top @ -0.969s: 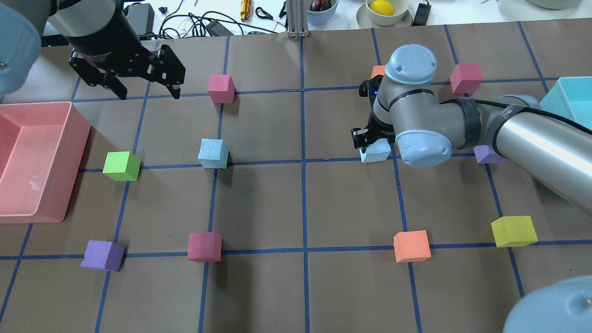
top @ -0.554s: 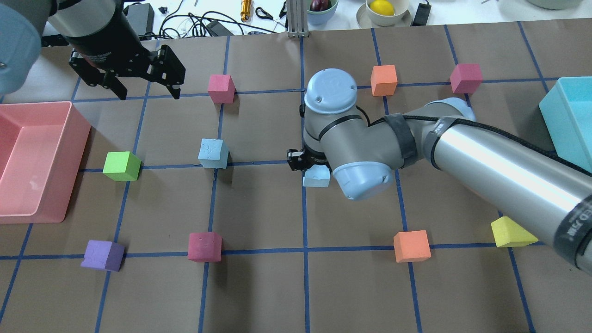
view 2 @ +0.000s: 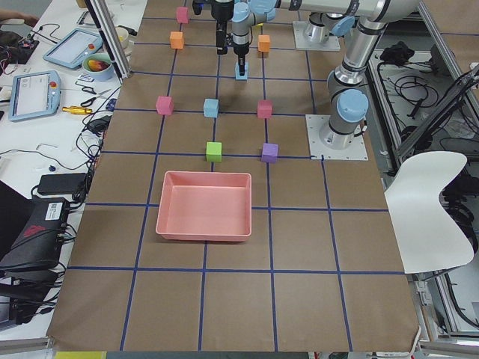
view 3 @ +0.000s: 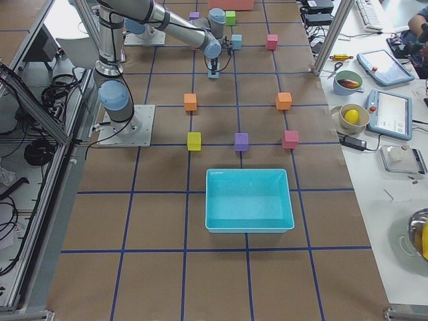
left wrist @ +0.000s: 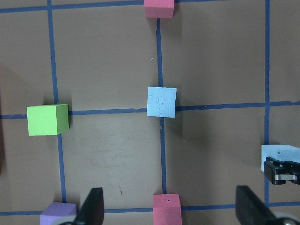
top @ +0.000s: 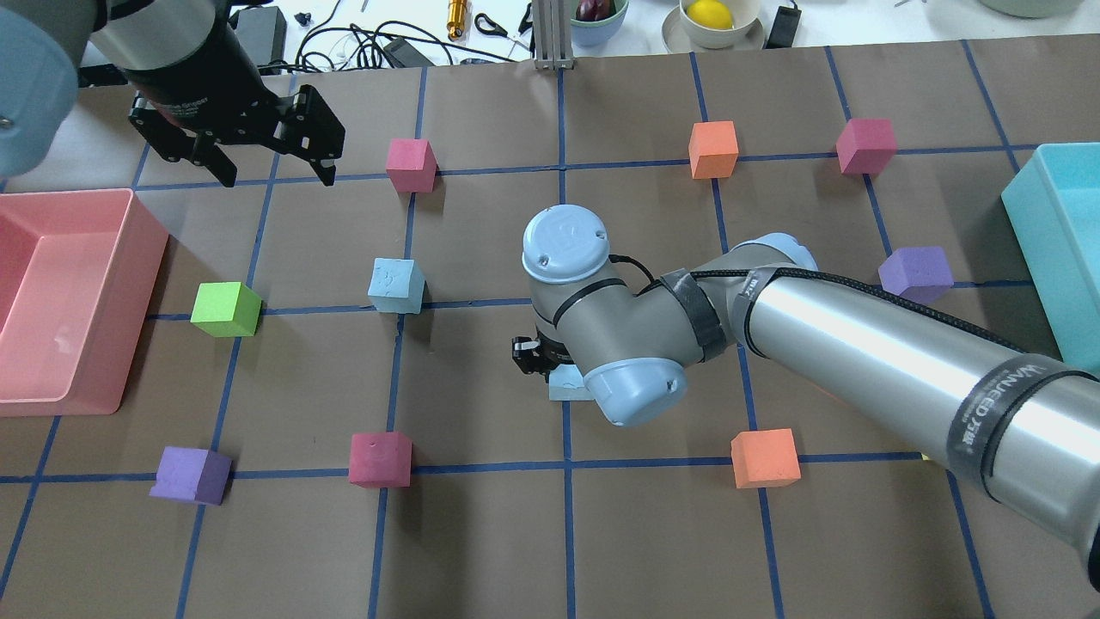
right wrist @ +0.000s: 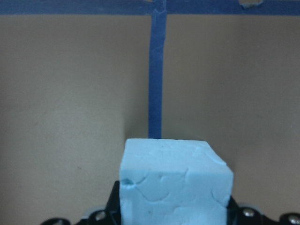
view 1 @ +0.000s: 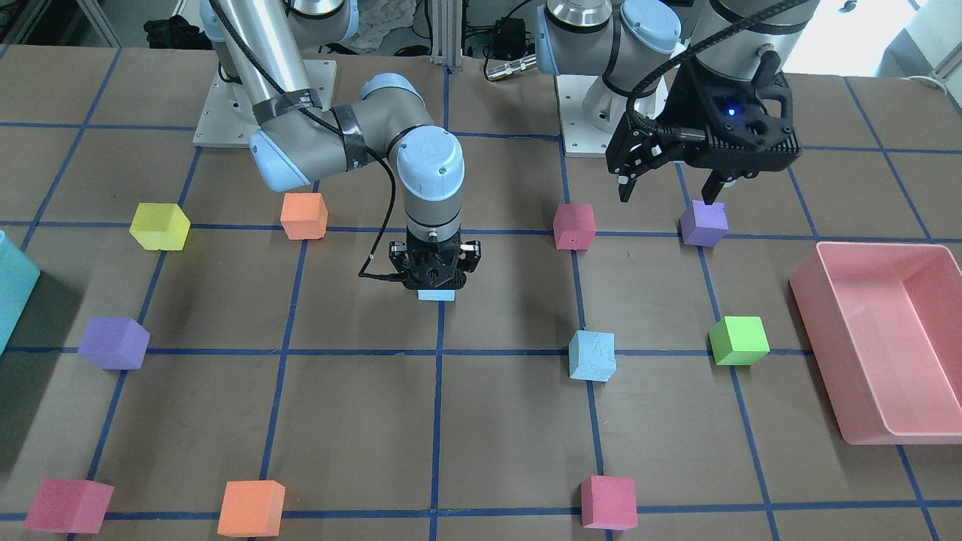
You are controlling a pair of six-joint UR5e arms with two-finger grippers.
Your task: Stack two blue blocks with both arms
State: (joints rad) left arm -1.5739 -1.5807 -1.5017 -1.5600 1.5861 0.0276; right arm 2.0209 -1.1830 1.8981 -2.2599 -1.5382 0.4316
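My right gripper is shut on a light blue block, held low near the middle of the table over a blue tape line. The block fills the bottom of the right wrist view and shows under the gripper in the front view. A second light blue block sits on the table to the left, apart from it; it also shows in the left wrist view. My left gripper is open and empty, raised over the back left.
A pink tray stands at the left edge and a cyan tray at the right. A green block, magenta blocks, orange blocks and purple blocks are scattered around.
My right arm has carried the light blue block leftward and toward the robot's side, from the right half to the table's middle. The left arm has not moved.
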